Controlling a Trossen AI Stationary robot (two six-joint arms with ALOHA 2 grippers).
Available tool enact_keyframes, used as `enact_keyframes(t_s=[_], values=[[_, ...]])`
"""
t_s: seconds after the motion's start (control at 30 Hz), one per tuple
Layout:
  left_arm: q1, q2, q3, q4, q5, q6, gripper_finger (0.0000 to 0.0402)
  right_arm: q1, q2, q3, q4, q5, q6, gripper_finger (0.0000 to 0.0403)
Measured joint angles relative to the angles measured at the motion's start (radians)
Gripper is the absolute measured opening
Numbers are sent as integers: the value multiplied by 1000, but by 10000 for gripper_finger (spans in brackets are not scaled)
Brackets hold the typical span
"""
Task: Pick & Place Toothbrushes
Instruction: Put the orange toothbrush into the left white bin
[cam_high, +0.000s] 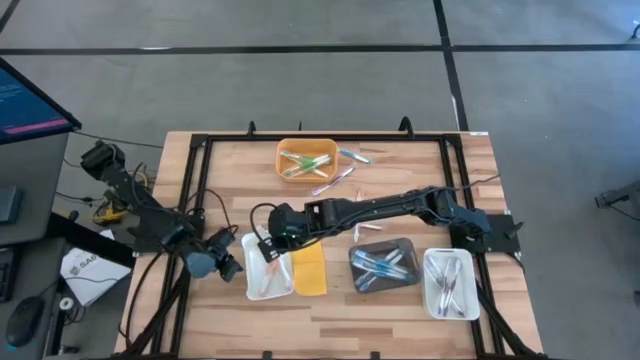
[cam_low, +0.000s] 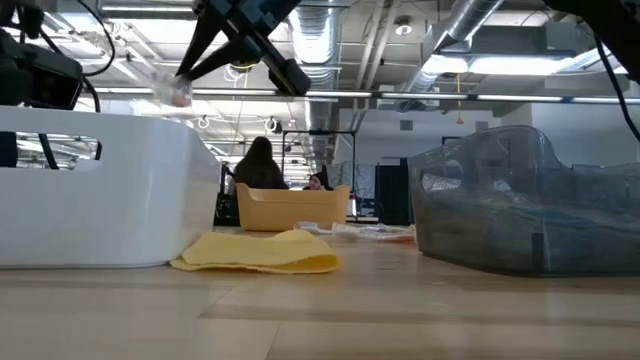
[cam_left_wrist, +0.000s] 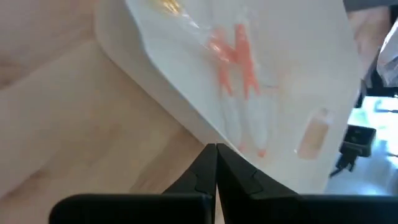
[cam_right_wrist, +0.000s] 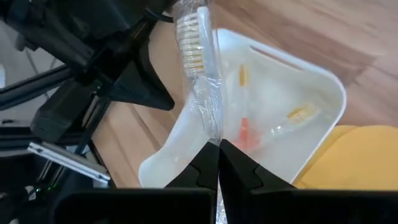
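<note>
A white tray (cam_high: 268, 272) near the table's front left holds pink-orange toothbrushes (cam_left_wrist: 239, 59). Above it, my right gripper (cam_right_wrist: 217, 149) is shut on a toothbrush in a clear wrapper (cam_right_wrist: 202, 74). It reaches in from the table's right (cam_high: 267, 242). My left gripper (cam_left_wrist: 216, 154) is shut, its tips right by the tray's left rim (cam_left_wrist: 186, 118). Loose toothbrushes (cam_high: 335, 180) lie on the wood near the orange tray (cam_high: 305, 160). My right gripper pinches the wrapped toothbrush's handle (cam_right_wrist: 214, 134) between its two fingers, which slant down from the table's right side. The bristle head (cam_right_wrist: 189, 43) sticks out past the fingertips. The brush is lifted clear above the white tray (cam_low: 175, 92). My left gripper: I cannot tell whether it touches the tray's rim.
A flat yellow cloth (cam_high: 310, 268) lies right of the white tray. Farther right are a grey tray (cam_high: 385, 265) with blue brushes and a second white tray (cam_high: 450, 283) with pale brushes. The orange tray at the back holds green ones.
</note>
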Motion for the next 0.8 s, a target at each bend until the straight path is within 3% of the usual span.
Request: enact_keyframes(t_s=[0.37,0.6,0.8], values=[[158,10,0,-62,0,133,1,7,1,-1,-30,23,19,0],[273,10,0,-47,67,249,1,25,1,-1,-47,84,121,0],[283,-54,0,-49,51,244,1,18,1,-1,-32,115,160,0]])
